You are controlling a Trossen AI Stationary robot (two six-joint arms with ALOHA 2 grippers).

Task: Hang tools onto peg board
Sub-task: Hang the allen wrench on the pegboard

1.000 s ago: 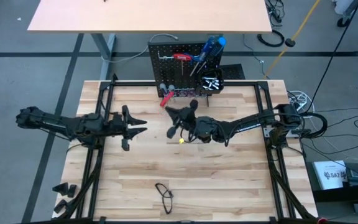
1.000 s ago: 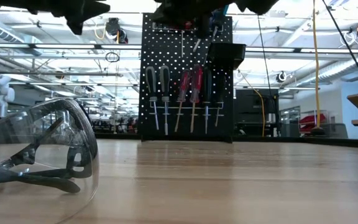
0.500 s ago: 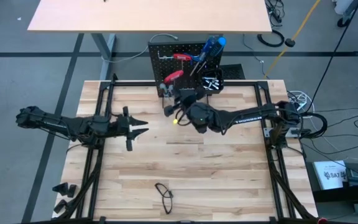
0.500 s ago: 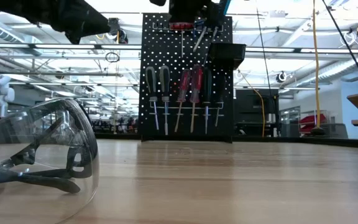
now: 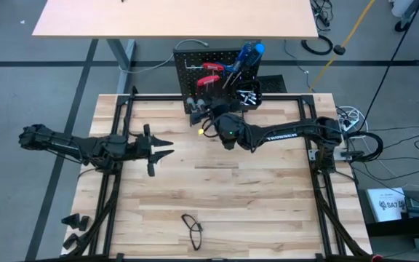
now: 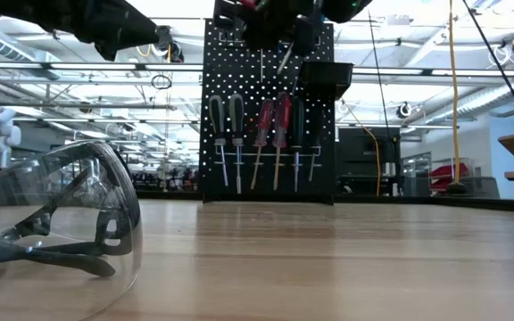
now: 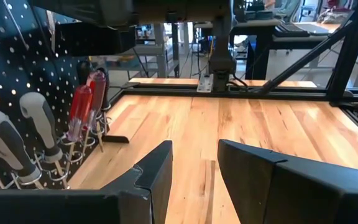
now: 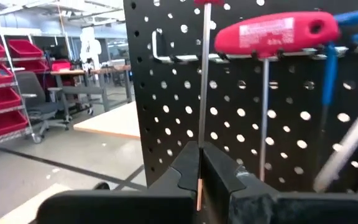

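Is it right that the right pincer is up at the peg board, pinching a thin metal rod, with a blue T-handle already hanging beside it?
Not quite: the hanging T-handle is red, as the right wrist view shows. The right pincer is indeed at the peg board, pinching a thin metal rod.

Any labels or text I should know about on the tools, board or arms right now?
None can be read.
Red T-handle: white print, too blurred to read.
Right arm: white lettering on the link, too small to read.
Box on the floor beside the table: printed label, too small to read.
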